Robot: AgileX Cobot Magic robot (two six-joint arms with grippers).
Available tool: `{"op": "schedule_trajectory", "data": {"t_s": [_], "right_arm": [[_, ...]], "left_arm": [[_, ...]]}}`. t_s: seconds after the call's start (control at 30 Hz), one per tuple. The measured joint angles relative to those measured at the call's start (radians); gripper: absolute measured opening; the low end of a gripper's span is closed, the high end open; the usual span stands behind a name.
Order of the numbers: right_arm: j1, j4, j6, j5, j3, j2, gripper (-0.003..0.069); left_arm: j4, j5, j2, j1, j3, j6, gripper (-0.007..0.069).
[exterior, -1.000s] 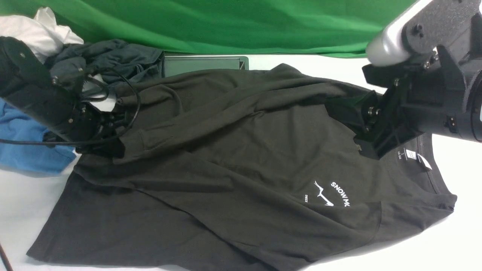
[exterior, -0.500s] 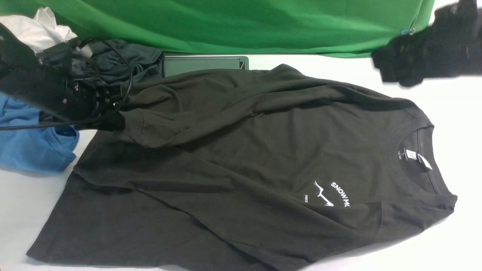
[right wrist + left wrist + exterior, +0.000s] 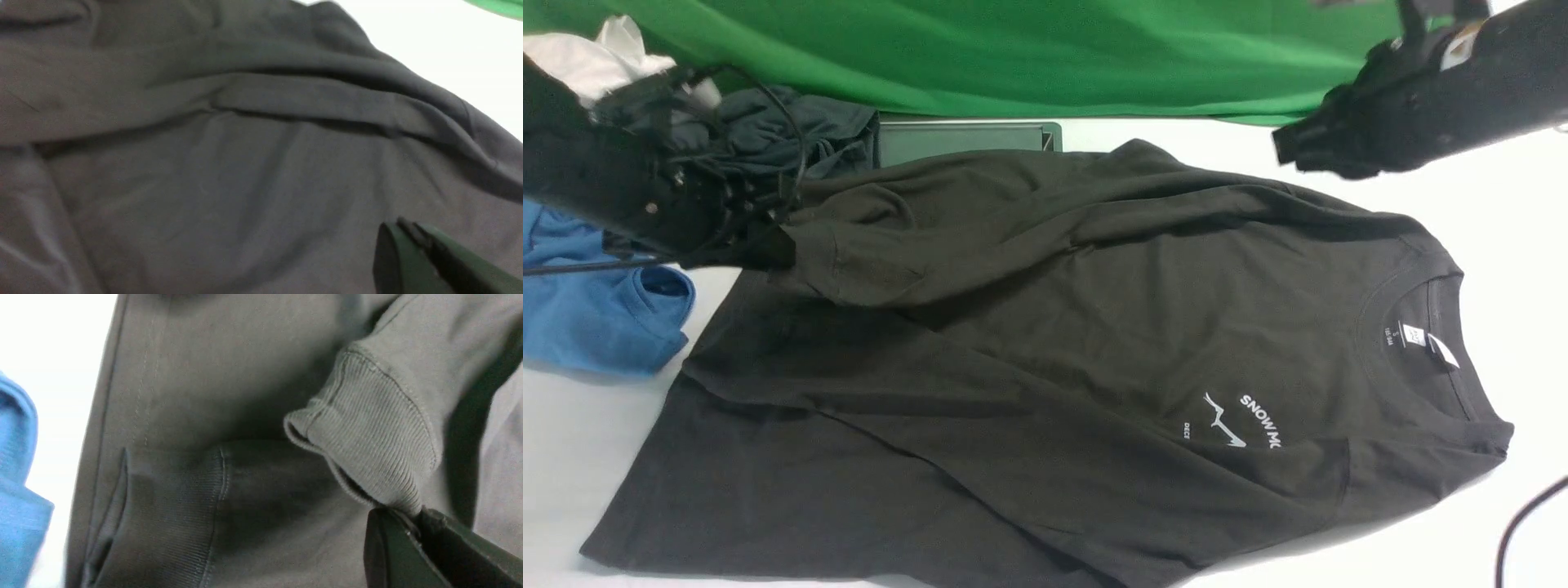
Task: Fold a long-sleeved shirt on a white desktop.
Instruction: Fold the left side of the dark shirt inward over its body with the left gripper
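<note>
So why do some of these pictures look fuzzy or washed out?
Front view: the right end effector is smeared and the white desktop glares. Left wrist view: the cuff is crisp, the blue shirt soft. Right wrist view: the long-sleeved shirt is soft throughout.

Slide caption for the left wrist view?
Left gripper pinching the ribbed cuff of the long-sleeved shirt, blue garment alongside.

Black long-sleeved shirt (image 3: 1045, 327), white chest print (image 3: 1245, 420), blue shirt (image 3: 596, 327), green backdrop (image 3: 1013, 49), white desktop (image 3: 1503, 204)
</note>
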Motion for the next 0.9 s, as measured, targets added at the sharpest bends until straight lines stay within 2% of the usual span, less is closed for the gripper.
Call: {"op": "schedule_trajectory", "data": {"t_s": [0.13, 0.33, 0.53, 0.7, 0.9], "right_arm": [[0.000, 0.037, -0.095, -0.038, 0.000, 0.080, 0.0029], [-0.031, 0.048, -0.112, -0.050, 0.000, 0.171, 0.0034], [-0.190, 0.052, -0.058, -0.052, -0.035, 0.184, 0.0048], [-0.280, 0.052, -0.037, -0.047, -0.068, 0.184, 0.0069], [-0.266, 0.082, -0.035, -0.086, -0.068, 0.213, 0.0097]], "left_arm": [[0.000, 0.009, -0.050, 0.014, 0.000, 0.000, 0.0048], [0.004, 0.052, -0.070, 0.017, 0.001, -0.001, 0.0048], [0.034, 0.034, -0.070, 0.017, 0.052, -0.004, 0.0048], [0.080, -0.053, -0.070, 0.017, 0.118, -0.004, 0.0048], [0.086, -0.199, -0.067, 0.017, 0.176, -0.033, 0.0060]]}}
